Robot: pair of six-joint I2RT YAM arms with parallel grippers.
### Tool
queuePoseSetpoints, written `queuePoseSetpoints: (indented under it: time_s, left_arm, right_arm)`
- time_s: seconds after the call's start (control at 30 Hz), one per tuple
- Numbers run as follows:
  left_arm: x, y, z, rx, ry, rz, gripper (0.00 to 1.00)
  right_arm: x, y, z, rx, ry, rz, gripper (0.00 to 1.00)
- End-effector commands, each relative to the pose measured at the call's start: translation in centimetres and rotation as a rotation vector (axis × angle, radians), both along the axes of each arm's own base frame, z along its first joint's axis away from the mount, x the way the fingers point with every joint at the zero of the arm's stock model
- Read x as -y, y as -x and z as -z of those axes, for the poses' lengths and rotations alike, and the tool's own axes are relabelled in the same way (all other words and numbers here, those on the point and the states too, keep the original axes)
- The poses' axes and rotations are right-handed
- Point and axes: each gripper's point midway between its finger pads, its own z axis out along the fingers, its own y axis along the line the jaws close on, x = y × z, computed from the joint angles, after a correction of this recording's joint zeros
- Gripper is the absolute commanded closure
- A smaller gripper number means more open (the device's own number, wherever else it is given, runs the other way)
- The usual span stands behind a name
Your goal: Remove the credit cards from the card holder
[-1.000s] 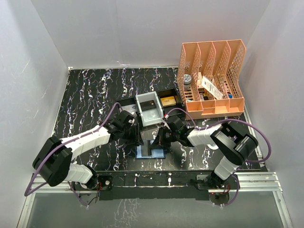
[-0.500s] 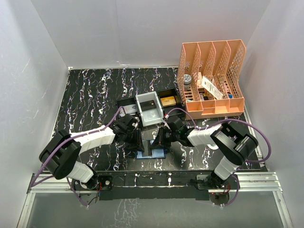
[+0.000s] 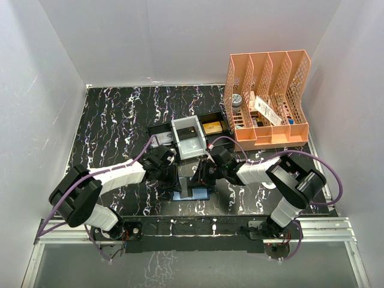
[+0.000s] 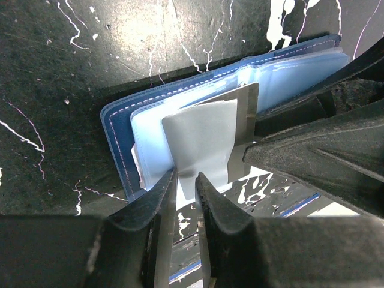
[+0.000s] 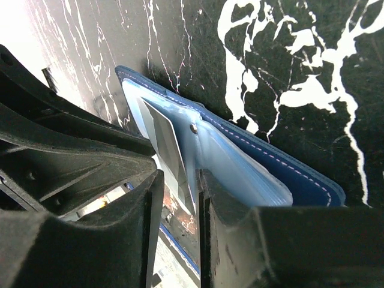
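On black white-veined table (image 3: 114,120), within white walls (image 3: 180,42): right gripper (image 5: 180,177) slightly apart around credit card (image 5: 165,141); left gripper (image 4: 186,180) nearly together, cannot tell if gripping; peach organizer (image 3: 270,102) labels unreadable

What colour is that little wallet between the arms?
The card holder is navy blue with a paler blue inside; clearest in the left wrist view.

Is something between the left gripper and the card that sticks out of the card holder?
Yes, a white paper-like sheet. The card stands partly out of the card holder sleeves, near the left gripper. The right gripper crowds close beside it.
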Motion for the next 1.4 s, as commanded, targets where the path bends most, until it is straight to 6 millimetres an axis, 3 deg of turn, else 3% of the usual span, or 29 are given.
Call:
queuePoseSetpoints:
  time_s: [0.0,0.33,0.6,0.8,1.1,1.23,1.37]
  left_arm:
    - [-2.0,1.5,1.6,-0.036,-0.087,0.003,0.82]
    - [-2.2,1.6,1.8,-0.044,-0.1,0.01,0.83]
    - [-2.4,1.7,1.8,-0.045,-0.11,0.006,0.83]
    - [-2.5,1.7,1.7,-0.043,-0.11,0.004,0.83]
    - [0.6,-0.5,-1.8,0.029,0.026,-0.007,0.65]
    - [1.7,-0.9,-2.8,0.034,0.062,0.018,0.64]
    - [2.3,-0.4,-2.6,0.008,0.077,0.046,0.65]
  right_arm:
    - [0.2,-0.8,-0.3,0.041,0.014,0.02,0.72]
    - [-0.4,-0.6,0.3,0.018,-0.005,-0.003,0.7]
    - [-0.2,-0.7,0.0,0.03,-0.009,0.005,0.94]
    - [0.6,-0.4,-0.1,0.038,0.02,0.023,0.99]
    - [1.6,-0.2,-0.6,0.043,0.02,0.091,0.98]
    - [1.2,-0.1,-0.5,0.03,0.004,0.078,0.97]
    - [1.1,-0.3,-0.6,0.033,-0.005,0.08,0.96]
